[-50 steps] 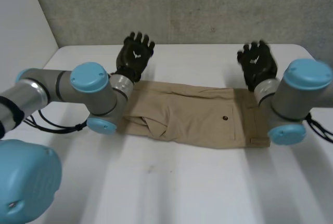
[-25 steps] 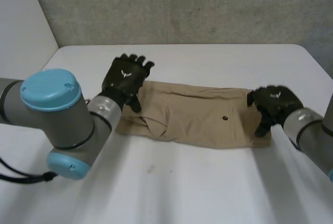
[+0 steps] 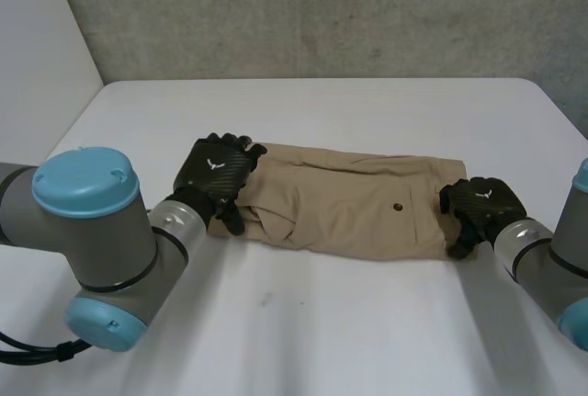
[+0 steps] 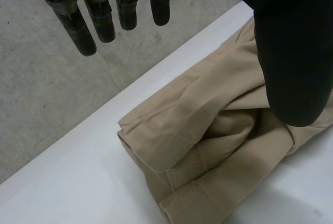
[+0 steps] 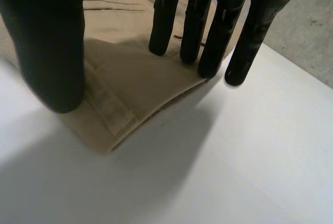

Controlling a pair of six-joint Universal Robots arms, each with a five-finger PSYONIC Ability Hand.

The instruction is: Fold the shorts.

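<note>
In the head view, the tan shorts (image 3: 340, 203) lie as a long band across the middle of the white table (image 3: 367, 322), with the leg ends at the left and the waistband at the right. The left hand (image 3: 216, 174) is over the left end and the right hand (image 3: 480, 208) over the right end, probably so the two ends can be brought together. In the left wrist view, straight fingers (image 4: 101, 18) and the thumb are spread above the hems, gripping nothing. In the right wrist view, straight fingers (image 5: 195, 26) and thumb (image 5: 47, 52) straddle the waistband corner, not closed on it.

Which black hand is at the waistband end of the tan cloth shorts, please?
The right hand, nearest the small dark button; the left hand is at the leg hems.
</note>
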